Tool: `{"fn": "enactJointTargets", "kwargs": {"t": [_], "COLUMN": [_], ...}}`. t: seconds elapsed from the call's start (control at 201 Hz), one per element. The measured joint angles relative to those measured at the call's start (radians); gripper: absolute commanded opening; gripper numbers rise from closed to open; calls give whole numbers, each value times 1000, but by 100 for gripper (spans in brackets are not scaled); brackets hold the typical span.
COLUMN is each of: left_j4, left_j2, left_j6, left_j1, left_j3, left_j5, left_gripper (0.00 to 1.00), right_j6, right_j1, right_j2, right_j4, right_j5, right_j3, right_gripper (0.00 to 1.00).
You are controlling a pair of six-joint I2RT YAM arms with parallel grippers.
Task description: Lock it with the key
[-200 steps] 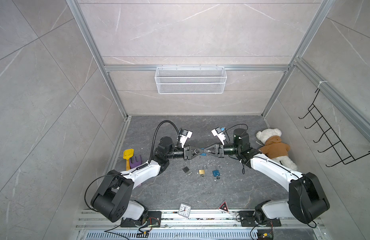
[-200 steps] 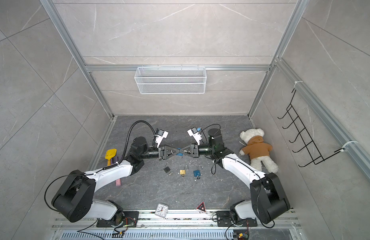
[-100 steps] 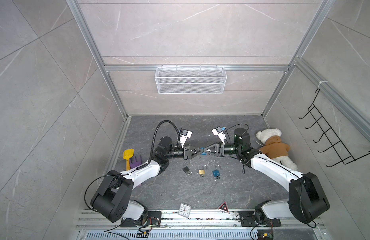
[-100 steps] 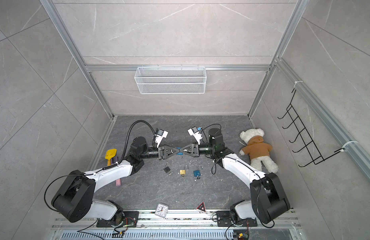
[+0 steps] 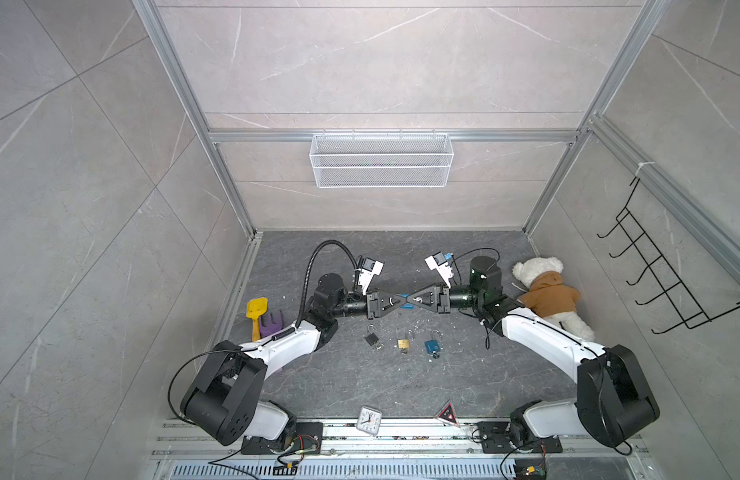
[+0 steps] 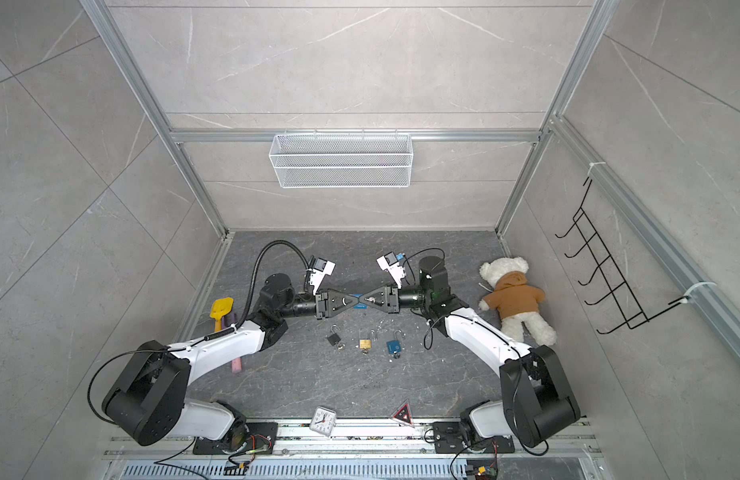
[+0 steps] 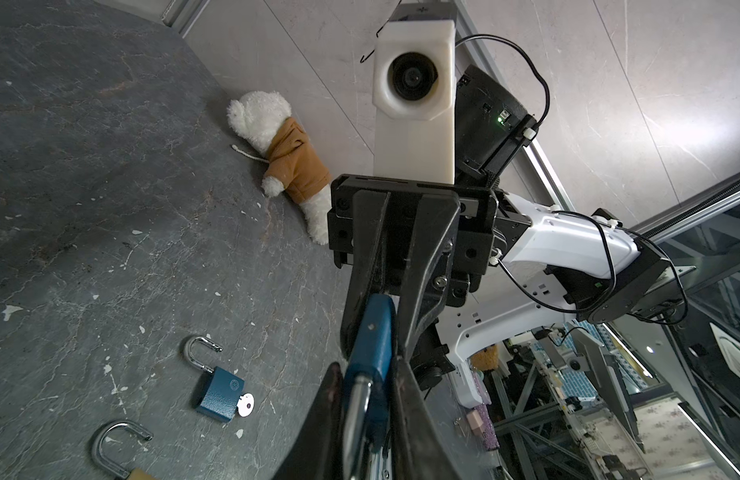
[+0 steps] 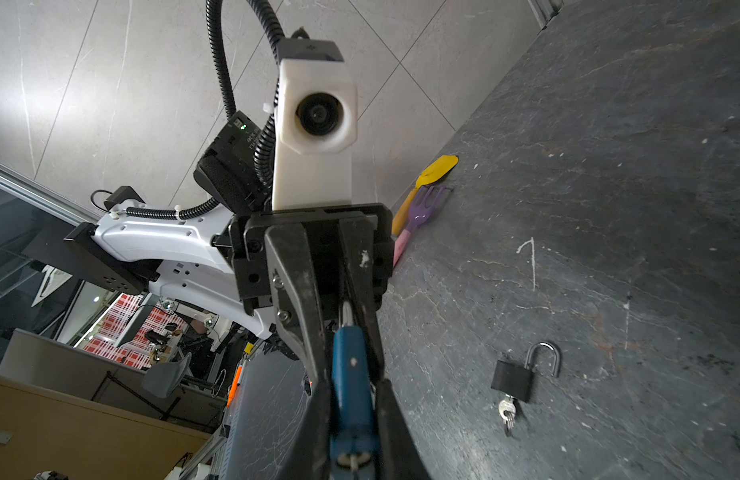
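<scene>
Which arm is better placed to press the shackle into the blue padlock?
Likely left: the left gripper pinches the shackle end of the blue padlock, while the right gripper clamps its body.

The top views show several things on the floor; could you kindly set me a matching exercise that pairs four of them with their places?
Things:
1. black padlock
2. brass padlock
3. teddy
4. clock

Places, as seen in both top views:
A. beside the right wall
B. at the front rail
C. left end of the row of padlocks
D. middle of the row of padlocks

Pairs: 1-C; 2-D; 3-A; 4-B
</scene>
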Motion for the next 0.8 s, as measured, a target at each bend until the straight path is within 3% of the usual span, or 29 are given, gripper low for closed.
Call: {"fn": "enactJointTargets", "kwargs": {"t": [0.124,0.249,0.314,0.368,0.527,0.801], "left_j4": [33,72,100,122,169,182], "left_j2": [7,22,25,26,26,26], "left_j6": [-27,-53,-68,-83,-116,-124], "left_j1": [0,0,0,5,25,35], "left_j3": [-2,-5,-16,-26,-54,-55], "left_j5": [1,2,0,0,-1,-2], "left_gripper": [0,0,0,0,0,0], "right_j6": [11,19,27,27,61,122], "right_j1": [-2,-6,-8,-11,-45,-55], "right_j2": [0,0,0,-2,-8,-16], "right_j4": [19,27,28,34,48,113], "right_j5": [-4,-3,-3,9,24,16], "right_j3": [-2,-5,-8,-14,-39,-52], "right_gripper": [1,17,34,41,41,32]}}
